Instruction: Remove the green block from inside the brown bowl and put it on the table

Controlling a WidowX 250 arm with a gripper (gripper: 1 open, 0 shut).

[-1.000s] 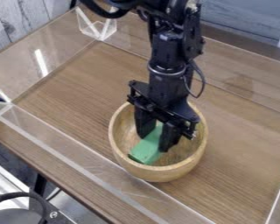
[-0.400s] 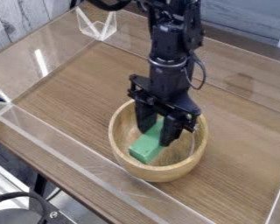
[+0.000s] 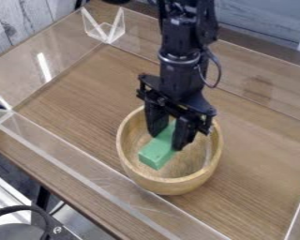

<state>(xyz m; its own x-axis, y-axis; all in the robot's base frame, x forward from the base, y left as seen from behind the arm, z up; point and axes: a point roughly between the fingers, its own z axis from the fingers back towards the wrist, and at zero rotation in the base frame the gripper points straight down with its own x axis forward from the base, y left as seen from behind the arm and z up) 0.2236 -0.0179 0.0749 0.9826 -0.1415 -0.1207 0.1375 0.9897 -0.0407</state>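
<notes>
— What sort of place are you running this in?
— A robot test bench, by the look of it: your surface (image 3: 78, 94) is a wood-grain top fenced by clear acrylic walls (image 3: 27, 52).
— Anything else you can see?
— A black robot arm (image 3: 184, 42) mounted over it, and whitewashed planks (image 3: 22, 23) behind. No household clutter.

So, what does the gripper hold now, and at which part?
The gripper holds the green block by its upper end, still inside the brown bowl.
</notes>
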